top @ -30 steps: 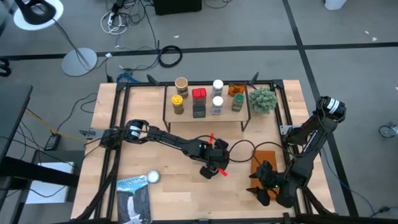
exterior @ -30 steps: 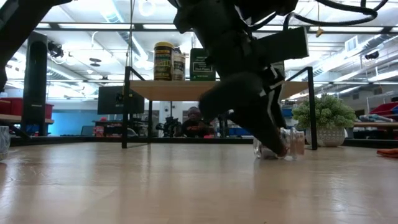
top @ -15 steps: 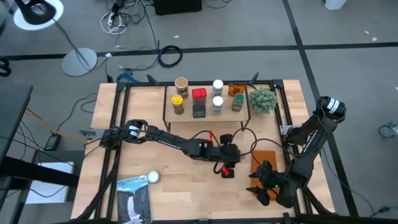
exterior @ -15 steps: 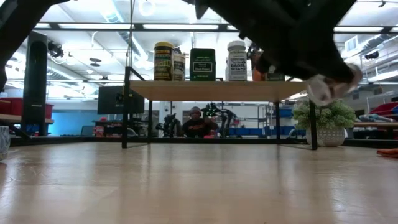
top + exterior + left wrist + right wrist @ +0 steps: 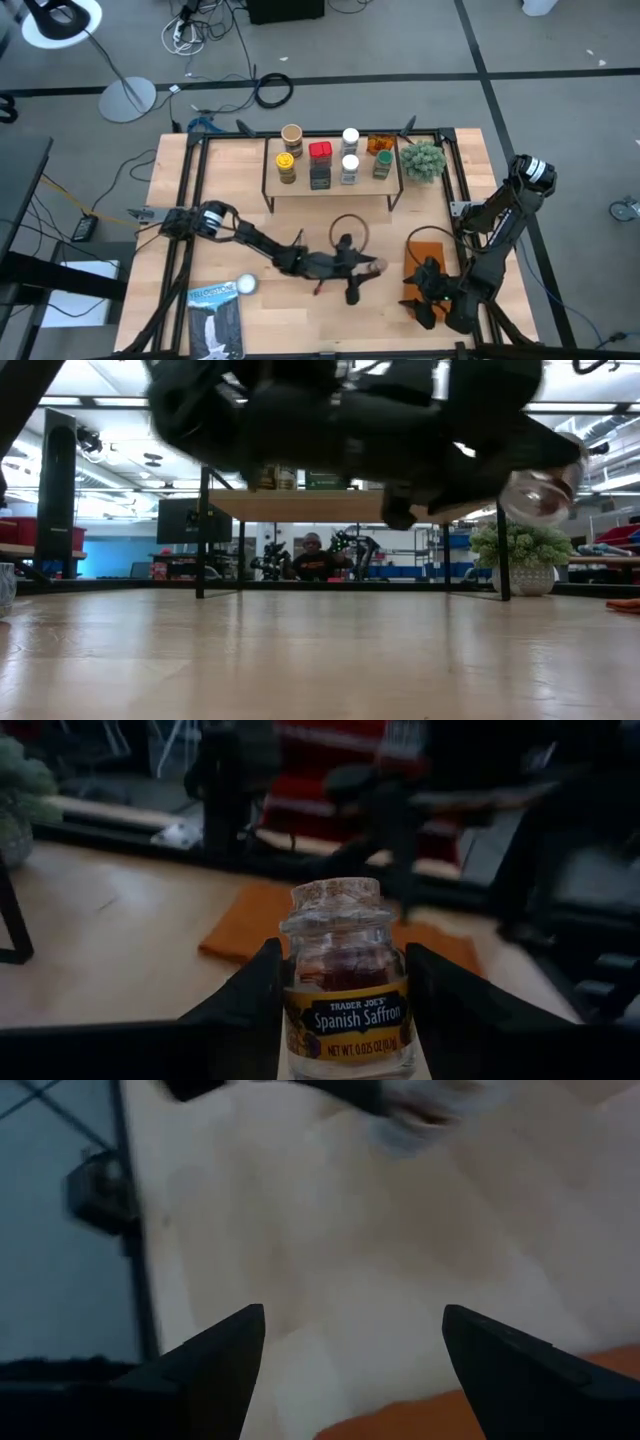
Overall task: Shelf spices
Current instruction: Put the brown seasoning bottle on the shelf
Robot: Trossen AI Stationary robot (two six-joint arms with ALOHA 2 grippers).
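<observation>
A small glass jar point(image 5: 345, 975) with a cork stopper and a "Spanish Saffron" label is between the fingers of my left gripper point(image 5: 372, 265). It sits right of the table's middle, in front of the shelf point(image 5: 300, 186). In the low view the jar point(image 5: 540, 485) hangs well above the tabletop. Several spices point(image 5: 320, 152) stand on the shelf's wood top. My right gripper point(image 5: 418, 303) waits open near the table's front right corner, above the edge of the orange cloth. My left gripper pinches the saffron jar by the two sides of its labelled body point(image 5: 292, 1010), one finger point(image 5: 245, 995) on each side. The fingers come level from the table's left. The jar is lifted clear of the table, its cork end upward and somewhat tilted.
An orange cloth point(image 5: 428, 252) lies just right of the held jar. A small green plant point(image 5: 423, 160) stands beside the shelf's right end. A blue-and-white booklet point(image 5: 215, 320) and a white round thing point(image 5: 245, 285) lie at the front left. Bare tabletop spreads under the shelf point(image 5: 350, 505).
My left gripper has tipped from pointing down to level and rolled, and it has risen higher over the table. The saffron jar, which lay on its side on the tabletop, is now lifted clear and carried a little toward the table's right edge.
</observation>
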